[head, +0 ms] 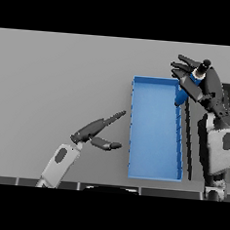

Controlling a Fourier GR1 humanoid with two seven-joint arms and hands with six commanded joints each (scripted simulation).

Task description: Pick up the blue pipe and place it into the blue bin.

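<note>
I see the grey table [56, 83] filling the view, bare across its left and far parts. The blue bin [153, 171], a long open tray, lies right of centre with its long sides running away from me; nothing rests on its floor that I can make out. My right arm [217, 144] comes up along the bin's right side, over dark strips there. My right hand [200, 87] sits over the bin's far right corner, fingers [181, 68] spread leftward beyond the far rim. The blue pipe [183, 95] is gripped in that hand, slanting down across the right wall above the bin; only a short blue stretch shows. My left hand [88, 132] hovers over open table left of the bin, fingers straight and apart, thumb pointing toward the bin's left wall, not touching it.
</note>
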